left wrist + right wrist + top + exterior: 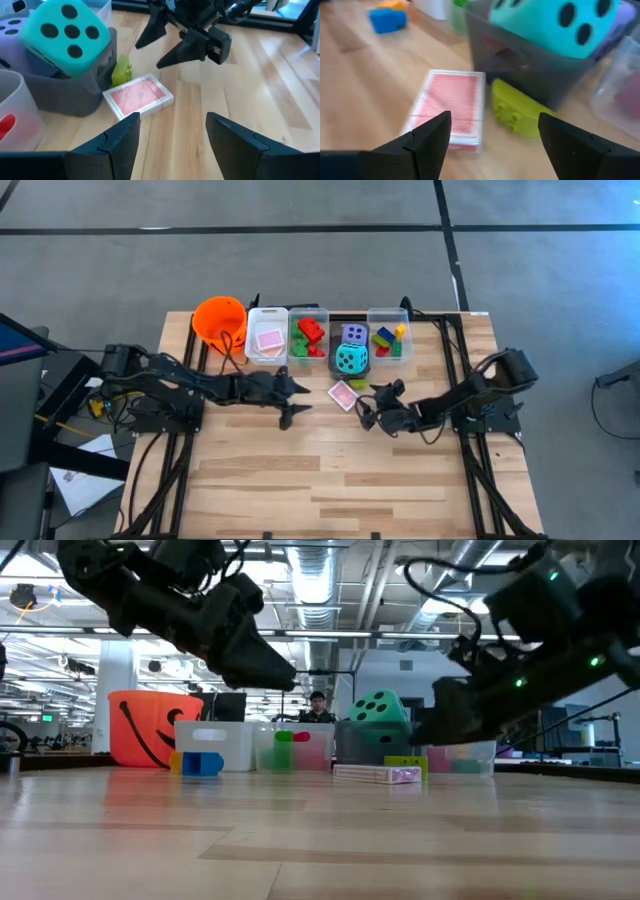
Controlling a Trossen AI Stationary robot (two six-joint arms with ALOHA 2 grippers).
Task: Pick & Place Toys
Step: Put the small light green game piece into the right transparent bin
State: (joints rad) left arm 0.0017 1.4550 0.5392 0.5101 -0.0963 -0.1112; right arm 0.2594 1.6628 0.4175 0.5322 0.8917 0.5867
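Observation:
A pink-white card pack (343, 394) lies flat on the table in front of a grey bin (350, 370) holding a teal die (351, 360); a purple die (354, 333) sits behind it. A lime brick (517, 111) lies between pack and bin. My left gripper (296, 402) is open and empty, left of the pack (138, 96), above the table. My right gripper (372, 405) is open and empty, right of the pack (451, 105), above the table. A blue brick (387, 19) lies on the table farther off.
At the table's far edge stand an orange bucket (220, 320), a clear bin with cards (267, 335), a clear bin with red and green bricks (308, 335) and a clear bin with mixed bricks (387, 335). Bare wood (330, 470) stretches toward the near edge.

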